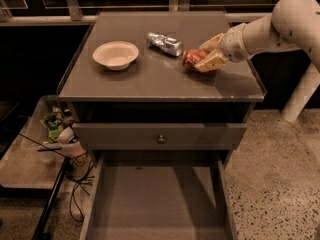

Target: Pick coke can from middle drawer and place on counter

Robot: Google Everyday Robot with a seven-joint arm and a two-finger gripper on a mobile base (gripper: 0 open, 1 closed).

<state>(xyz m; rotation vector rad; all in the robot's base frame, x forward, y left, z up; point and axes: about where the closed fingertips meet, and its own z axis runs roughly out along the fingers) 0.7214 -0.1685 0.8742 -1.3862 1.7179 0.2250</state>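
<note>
The coke can (192,58), red-orange, lies on its side on the grey counter (150,79), right of centre. My gripper (209,58) comes in from the right on a white arm and is opening at the coke can, pale fingers (213,62) above and in front of it. The middle drawer (157,199) is pulled out below, its grey floor bare.
A crinkled silver can (165,43) lies just left of the coke can. A white bowl (115,55) sits on the counter's left. A narrow drawer front with a round knob (161,139) is closed above the open drawer. Clutter and cables (65,144) sit lower left.
</note>
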